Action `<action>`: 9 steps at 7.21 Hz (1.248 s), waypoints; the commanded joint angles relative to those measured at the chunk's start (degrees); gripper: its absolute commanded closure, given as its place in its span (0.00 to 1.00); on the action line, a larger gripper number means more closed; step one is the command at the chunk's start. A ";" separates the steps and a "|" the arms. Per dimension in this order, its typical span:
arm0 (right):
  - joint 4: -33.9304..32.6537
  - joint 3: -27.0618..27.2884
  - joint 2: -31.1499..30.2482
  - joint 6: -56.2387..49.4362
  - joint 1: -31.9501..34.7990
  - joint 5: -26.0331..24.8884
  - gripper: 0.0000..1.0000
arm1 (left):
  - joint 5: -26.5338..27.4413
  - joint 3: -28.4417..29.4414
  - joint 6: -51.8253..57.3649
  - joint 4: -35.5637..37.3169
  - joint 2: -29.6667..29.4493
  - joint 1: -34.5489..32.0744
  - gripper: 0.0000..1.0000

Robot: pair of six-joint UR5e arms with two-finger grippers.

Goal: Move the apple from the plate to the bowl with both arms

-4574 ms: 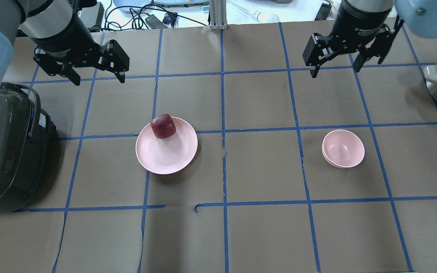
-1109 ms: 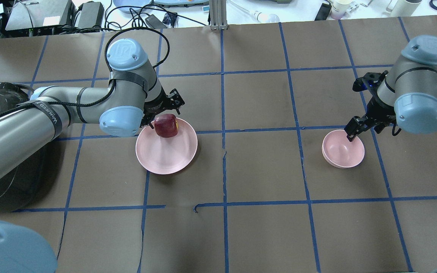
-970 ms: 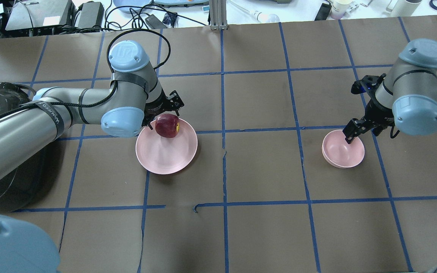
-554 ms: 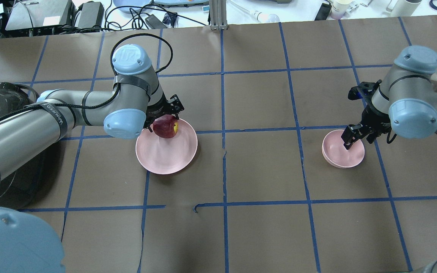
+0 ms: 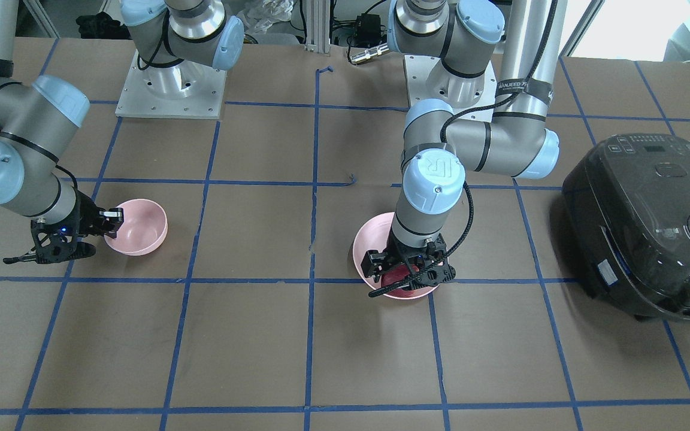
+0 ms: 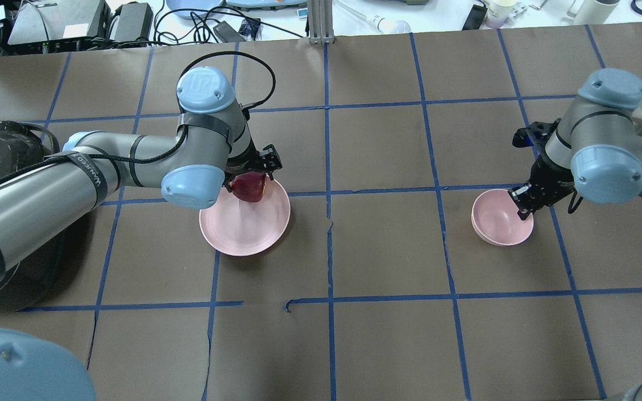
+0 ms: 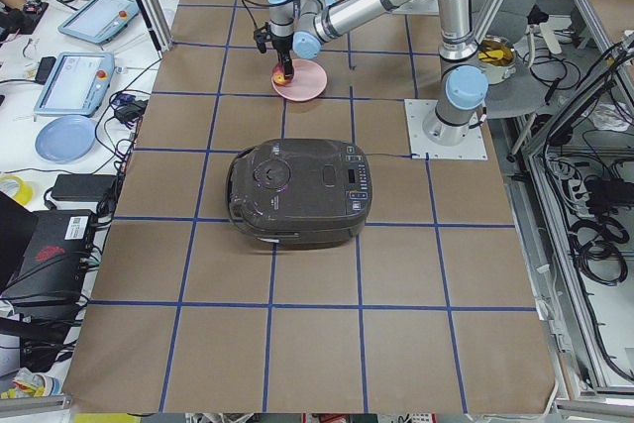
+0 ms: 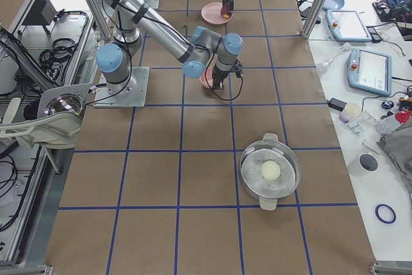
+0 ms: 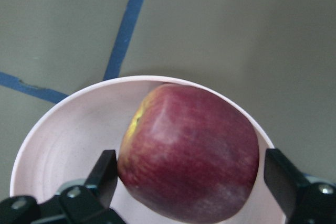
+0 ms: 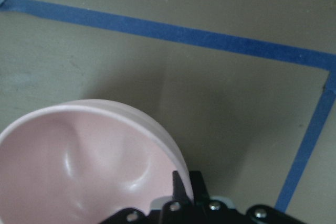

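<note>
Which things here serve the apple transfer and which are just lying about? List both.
For the job:
apple, between the fingers of the left gripper
plate, under the apple
bowl, its rim pinched by the right gripper

Lying about:
black rice cooker
lidded steel pot

The dark-red apple [image 9: 189, 153], yellow-streaked at one edge, fills the pincer [image 9: 191, 179], whose black fingers [image 9: 104, 178] sit close against both its sides, over the pale-pink plate [image 9: 58, 129]; beyond lies brown surface [image 9: 236, 35] crossed by blue tape [image 9: 128, 24]
</note>
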 commanded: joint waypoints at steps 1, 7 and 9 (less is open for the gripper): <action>3.54 -3.86 -0.83 1.55 2.12 0.16 1.00 | 0.07 -0.36 8.35 -0.17 -0.18 -0.36 0.00; 6.84 -8.64 3.19 17.03 18.04 13.43 1.00 | 3.06 -0.28 23.41 0.18 -0.45 -0.19 0.00; 6.47 -6.98 4.35 17.03 18.57 13.44 1.00 | 2.44 -0.10 22.90 0.26 -0.88 -0.19 0.00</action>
